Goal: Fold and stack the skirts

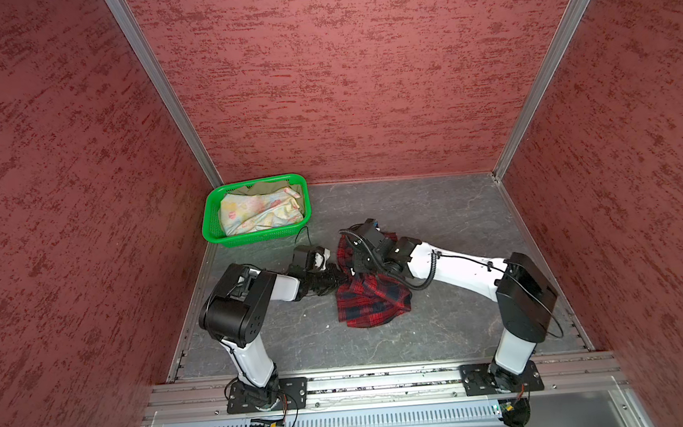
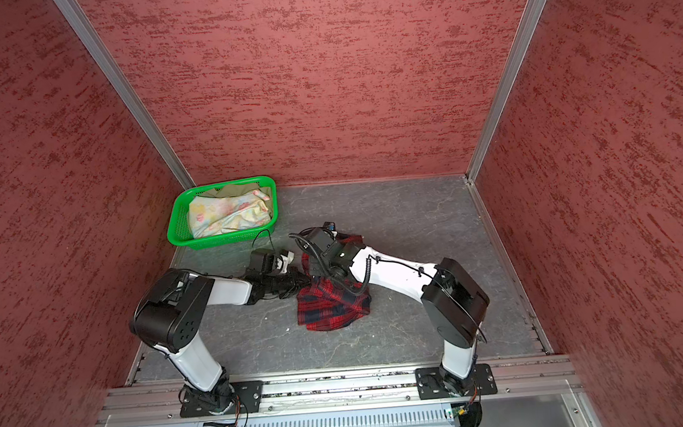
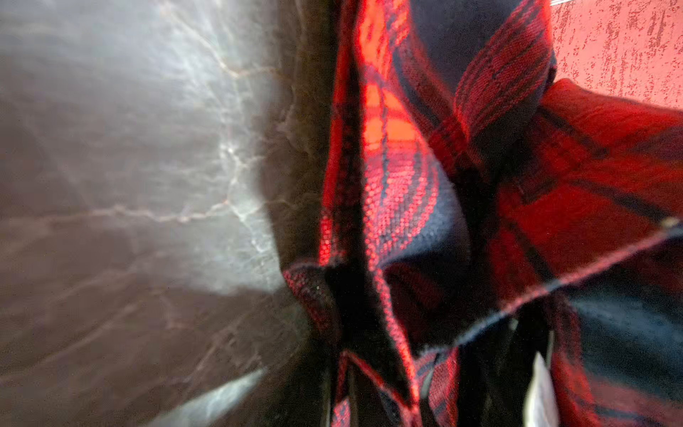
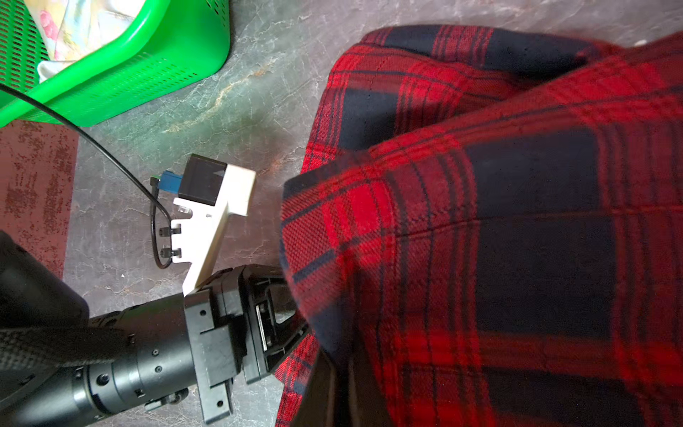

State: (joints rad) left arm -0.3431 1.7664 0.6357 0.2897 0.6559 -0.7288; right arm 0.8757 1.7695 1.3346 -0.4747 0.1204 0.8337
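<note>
The red-and-navy plaid skirt (image 1: 374, 303) lies bunched mid-table, its left part lifted into a peak. My left gripper (image 3: 373, 399) is shut on a fold of its edge; the right wrist view shows that left gripper (image 4: 292, 325) with its fingers buried in the plaid skirt (image 4: 480, 222). My right gripper (image 4: 345, 399) is shut on the same cloth just beside it, its tips hidden under its own wrist in both top views. The floral skirt (image 1: 256, 213) and the olive skirt (image 1: 262, 186) lie in the green basket (image 1: 258, 240).
The basket stands in the far left corner, close to the left arm's wrist. Red textured walls (image 1: 362, 75) enclose the grey marbled table (image 1: 436, 215) on three sides. An aluminium rail (image 1: 365, 381) with both arm bases runs along the near edge.
</note>
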